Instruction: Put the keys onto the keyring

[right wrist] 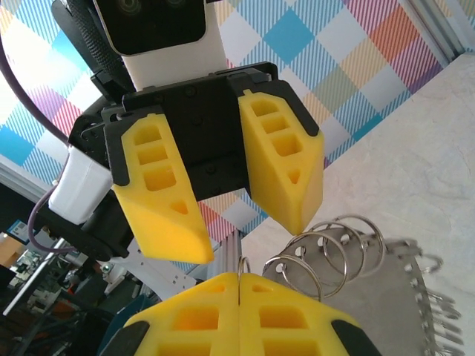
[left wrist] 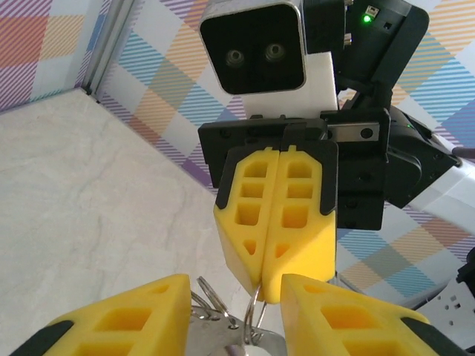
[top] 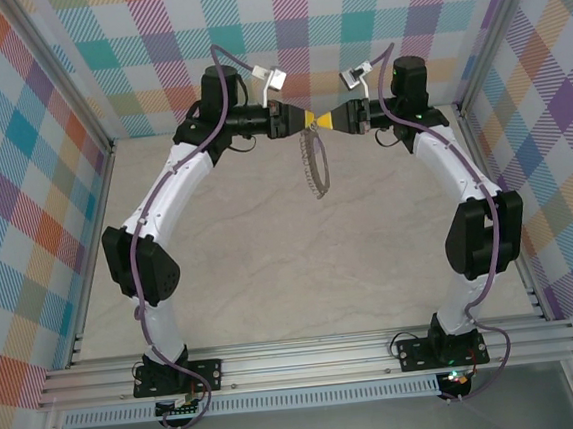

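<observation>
Checkered walls (top: 24, 197) in many colours stand around a pale marble-like table (top: 251, 268). The left gripper (top: 310, 122) has its jaws partly apart. Below the two meeting grippers the keyring (top: 313, 172) hangs above the table, and the right gripper (top: 323, 121) is pinched closed on its wire.

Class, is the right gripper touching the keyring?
Touching. The left wrist view shows the right gripper shut, with a wire loop of the keyring pinched at its fingertips.
</observation>
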You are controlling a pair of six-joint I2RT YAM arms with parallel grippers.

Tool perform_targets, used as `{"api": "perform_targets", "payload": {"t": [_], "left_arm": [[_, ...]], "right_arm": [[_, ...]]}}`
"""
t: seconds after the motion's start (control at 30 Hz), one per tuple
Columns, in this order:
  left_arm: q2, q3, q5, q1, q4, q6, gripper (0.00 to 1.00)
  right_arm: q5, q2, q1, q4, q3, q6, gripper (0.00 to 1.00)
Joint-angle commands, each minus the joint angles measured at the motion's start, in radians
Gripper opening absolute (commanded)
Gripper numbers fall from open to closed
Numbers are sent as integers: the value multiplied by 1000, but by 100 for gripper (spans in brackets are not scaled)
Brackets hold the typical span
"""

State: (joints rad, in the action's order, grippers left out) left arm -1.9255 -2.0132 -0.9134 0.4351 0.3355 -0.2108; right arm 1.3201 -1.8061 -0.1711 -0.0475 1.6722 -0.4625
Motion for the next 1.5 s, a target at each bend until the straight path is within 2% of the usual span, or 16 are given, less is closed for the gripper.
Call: {"api": "perform_targets", "payload": {"t": [0.0,0.53,0.7,0.9,1.1,1.17,1.23,1.27,1.3,1.33,1.47], "left_arm": [[-14,-39,-42,-6,28,27,36],[-29,-44,-91,-1,19,19,33],[-37,-49,-118,8,18,23,24],[-40,-49,-136,14,23,33,19],[-41,-51,-131,20,18,33,7],[-43,-52,-124,23,14,28,0],[-41,-50,-115,27,11,23,0],[-40,-47,-109,29,4,19,0],[-35,-40,-99,30,-8,8,0],[-29,-31,-89,30,-27,-4,0],[-1,25,-61,30,-146,-68,0]], "right_arm": [[41,-5,2,-5,32,36,0],[26,-11,2,6,21,33,0],[23,-12,0,12,17,28,0],[18,-13,1,21,11,25,0],[17,-16,1,35,5,14,0],[17,-15,1,41,2,10,0],[11,-12,2,47,-3,2,0],[2,-7,3,46,-7,1,4],[-8,2,5,57,-18,-8,14],[-19,16,9,85,-37,-23,18],[-55,71,35,254,-139,-136,25]]}}
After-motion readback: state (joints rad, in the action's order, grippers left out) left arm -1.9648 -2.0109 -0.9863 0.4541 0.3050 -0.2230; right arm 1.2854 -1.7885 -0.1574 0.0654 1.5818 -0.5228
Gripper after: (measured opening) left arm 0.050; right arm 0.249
